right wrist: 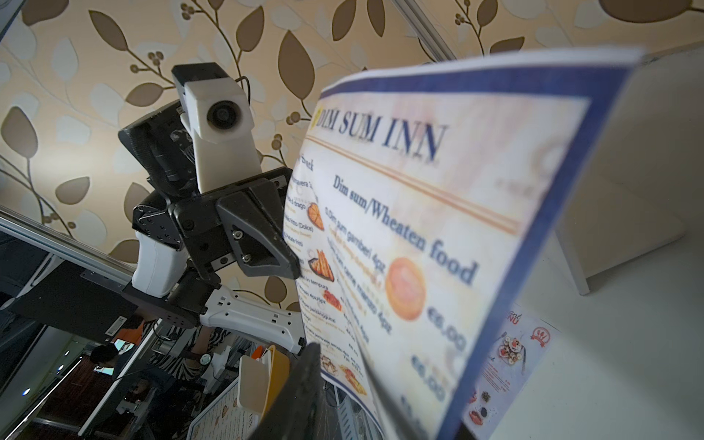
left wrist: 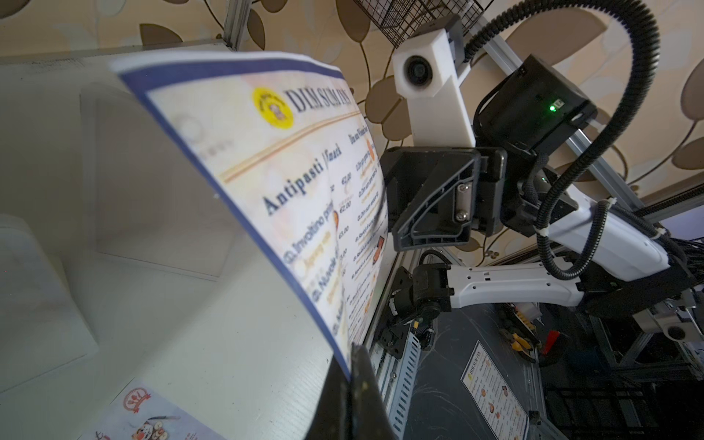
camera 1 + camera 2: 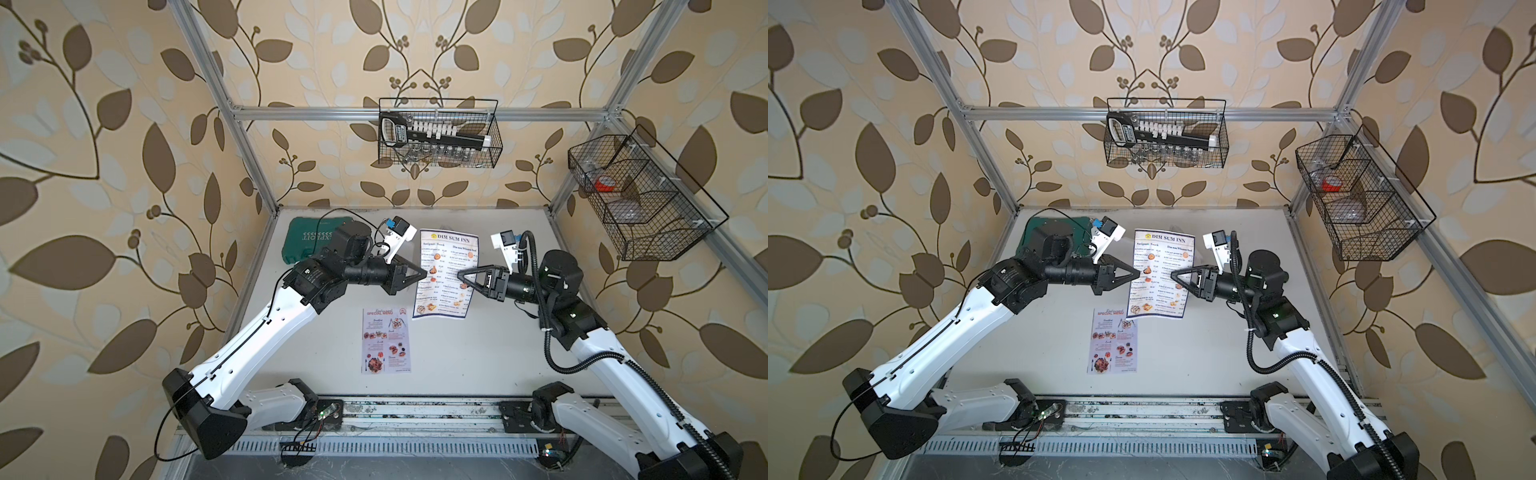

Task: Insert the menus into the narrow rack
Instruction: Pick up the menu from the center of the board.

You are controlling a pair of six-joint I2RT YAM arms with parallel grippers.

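Fig.: Dim Sum Inn menu held off the table, toward 12 o'clock of centre. L tool is clamped shut on its 9 o'clock edge. R tool sits at its 3 o'clock side, grip not yet closed. Special Menu lies flat at 7 o'clock of it.

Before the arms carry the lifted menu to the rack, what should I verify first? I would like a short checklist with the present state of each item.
1. Left gripper shut on the Dim Sum Inn menu, at one side edge: ok.
2. Right gripper at the opposite edge, jaws closed on it: not yet.
3. Menu raised off the table, bowed between the arms: ok.
4. Special Menu lying flat, clear of both arms: ok.
5. Target slot known and free: cannot tell; the back wire rack holds a black-and-white object, the side wire rack has dividers.
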